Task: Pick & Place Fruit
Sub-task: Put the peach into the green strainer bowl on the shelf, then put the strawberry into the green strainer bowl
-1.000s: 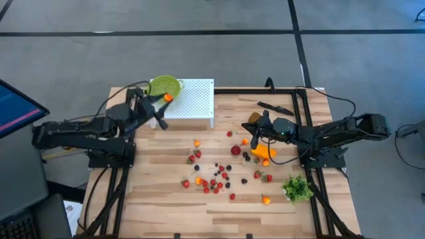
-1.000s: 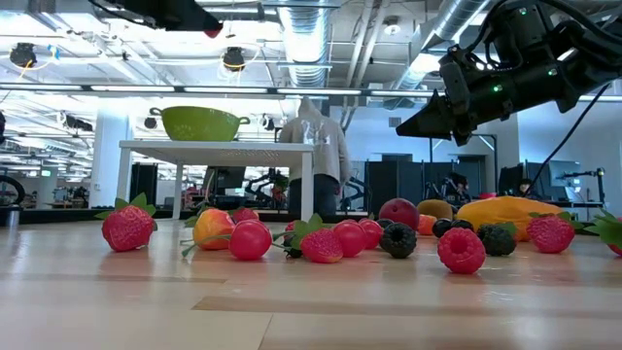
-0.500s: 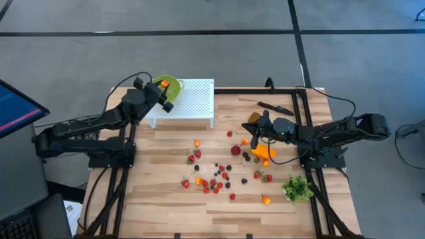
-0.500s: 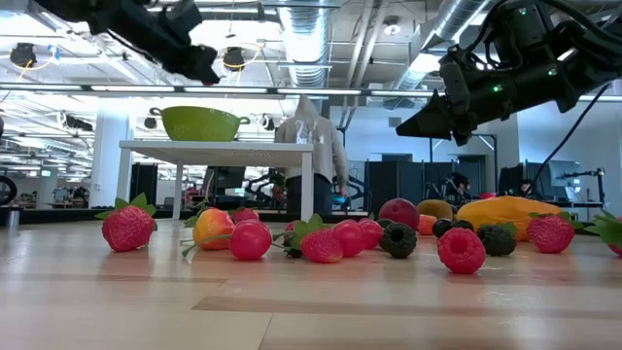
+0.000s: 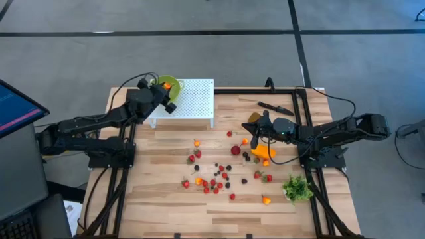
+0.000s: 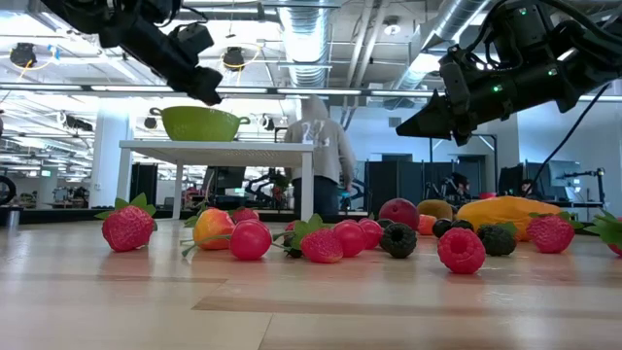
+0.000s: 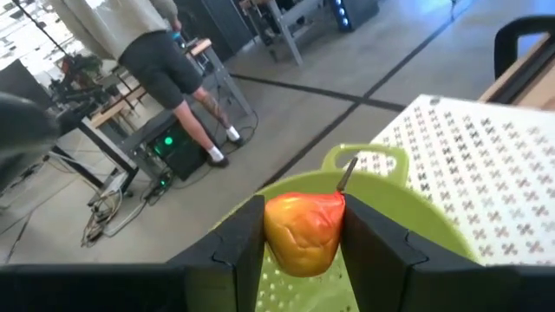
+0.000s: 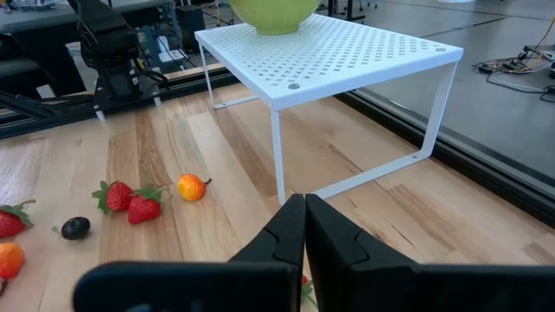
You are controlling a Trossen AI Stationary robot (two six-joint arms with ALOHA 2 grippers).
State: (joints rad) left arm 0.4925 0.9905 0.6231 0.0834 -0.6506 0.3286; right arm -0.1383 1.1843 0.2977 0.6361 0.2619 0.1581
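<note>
Orange-red fruit (image 7: 303,232), pinched upright in left gripper (image 5: 167,87) over green colander (image 7: 408,232) on white perforated shelf (image 5: 192,99) at table's 11 o'clock. Right gripper (image 8: 305,227) pressed together, hovering by elongated orange fruit (image 5: 263,152), 3 o'clock.

- A grey floor (image 5: 212,60) crossed by dark lines is stretching around the wooden table (image 5: 166,199).
- Silver ducts and pipes (image 6: 321,39) are running along the ceiling, with lights shining.
- A person in a grey hooded top (image 6: 316,146) is standing among workbenches.
- A monitor (image 5: 16,106) is glowing beside the table.
</note>
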